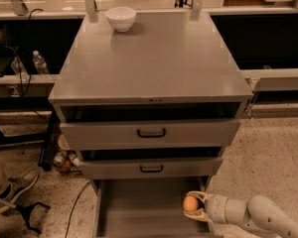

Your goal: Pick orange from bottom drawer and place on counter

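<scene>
The orange (190,204) is small and round, held between the fingers of my gripper (192,205) at the right side of the open bottom drawer (139,207). The gripper is shut on the orange and comes in from the lower right on a white arm (253,216). The orange sits just above the drawer's grey floor near its right wall. The counter (154,58) is the broad grey top of the cabinet, well above the gripper.
A white bowl (120,18) stands at the back left of the counter. Two grey drawer fronts with black handles (151,132) sit above the open drawer. A person's shoe (12,186) and cables lie on the floor at left. A water bottle (39,62) stands behind.
</scene>
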{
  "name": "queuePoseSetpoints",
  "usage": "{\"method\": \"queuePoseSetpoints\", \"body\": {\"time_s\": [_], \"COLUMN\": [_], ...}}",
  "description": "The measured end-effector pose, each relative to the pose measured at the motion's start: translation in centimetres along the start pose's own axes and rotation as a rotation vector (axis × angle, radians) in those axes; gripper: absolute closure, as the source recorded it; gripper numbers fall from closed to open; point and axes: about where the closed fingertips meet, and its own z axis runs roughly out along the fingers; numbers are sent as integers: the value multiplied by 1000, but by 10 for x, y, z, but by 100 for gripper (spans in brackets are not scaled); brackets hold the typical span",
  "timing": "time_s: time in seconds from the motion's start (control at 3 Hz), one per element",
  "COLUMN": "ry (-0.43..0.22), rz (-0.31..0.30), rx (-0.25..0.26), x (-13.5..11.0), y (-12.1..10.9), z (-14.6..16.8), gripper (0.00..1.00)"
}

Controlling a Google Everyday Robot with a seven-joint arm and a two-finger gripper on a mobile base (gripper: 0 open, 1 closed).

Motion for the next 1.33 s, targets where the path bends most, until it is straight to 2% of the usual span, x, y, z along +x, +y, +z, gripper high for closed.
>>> {"method": "queuePoseSetpoints", "body": {"time_s": [0.33, 0.67, 1.0, 1.33], "ry": [-13, -1, 16, 18], "rz": [-62, -102, -109, -108], "rx": [62, 164, 220, 218], "x": [-32, -85, -117, -118], "y": [-14, -35, -51, -54], "z": [-28, -82, -118, -117], "gripper": [100, 100, 100, 100]}}
